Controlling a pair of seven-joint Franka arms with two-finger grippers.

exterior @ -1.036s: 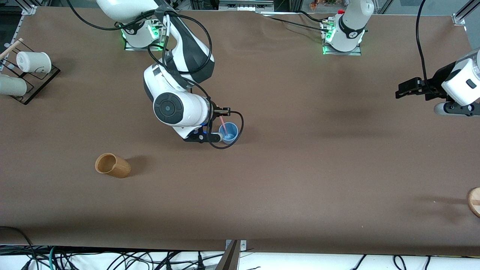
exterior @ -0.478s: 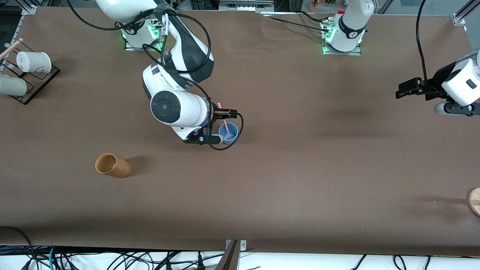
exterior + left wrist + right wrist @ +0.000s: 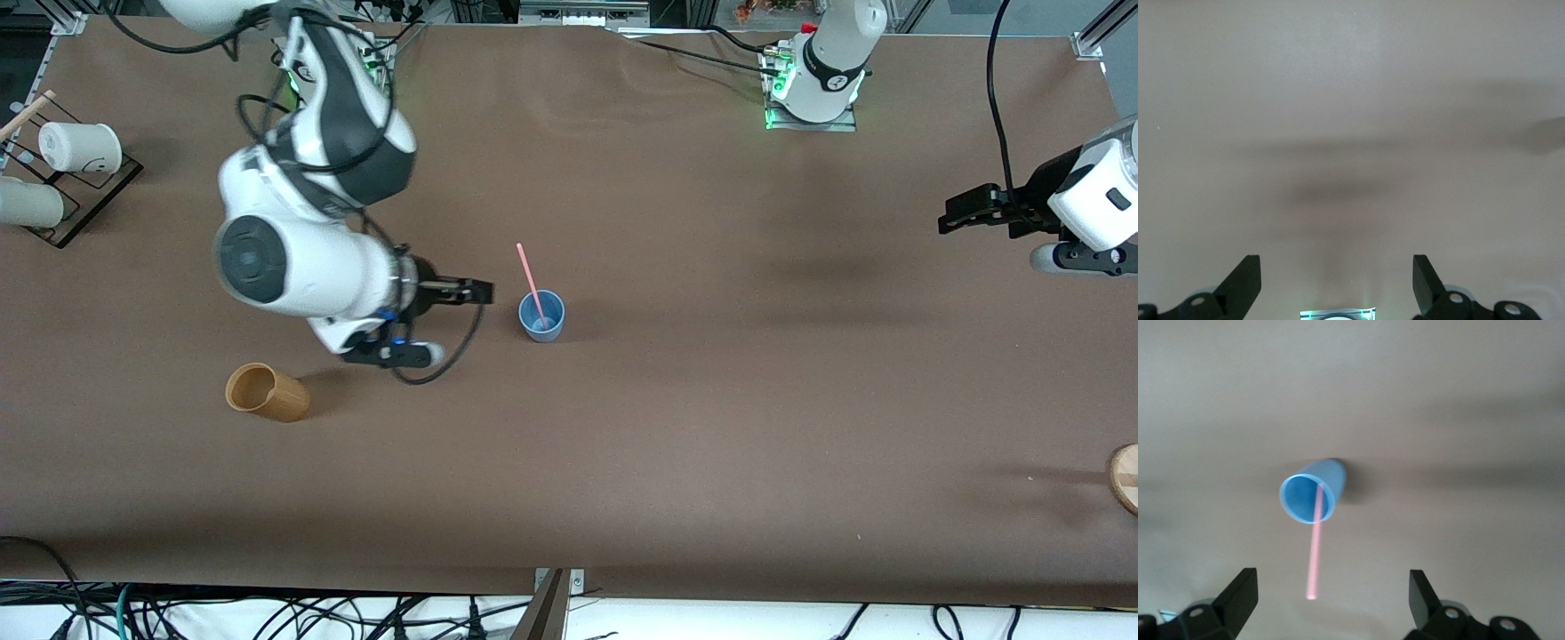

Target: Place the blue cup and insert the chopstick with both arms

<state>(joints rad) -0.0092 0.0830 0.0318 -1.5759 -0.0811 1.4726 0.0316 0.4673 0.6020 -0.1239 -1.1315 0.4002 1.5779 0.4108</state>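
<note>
Start at the right arm's end of the table: you see two white paper cups (image 3: pixel 78 147) lying on a dark rack (image 3: pixel 84 200) there. Nearer the front camera, the tan cup (image 3: pixel 267 392) stands upright on the table (image 3: pixel 711 400) (you can look into its mouth, and nothing shows inside).

Next comes the right gripper (image 3: pixel 480 291), up over the table beside the blue cup (image 3: pixel 541 316). Its claw is wide open and holds nothing.

The blue cup stands upright near the middle of the table. The chopstick (image 3: pixel 531 276) sits in it, one end down inside and the top leaning over the rim.

The right wrist view shows you more: you look down into the blue cup (image 3: pixel 1309 496) and see the chopstick (image 3: pixel 1315 547) poking out, with the open fingers (image 3: pixel 1238 597) well apart from both.

At the left arm's end, the left gripper (image 3: pixel 960 213) waits in the air. Its wrist view shows its fingers (image 3: pixel 1245 283) spread wide over bare table, holding nothing.
</note>
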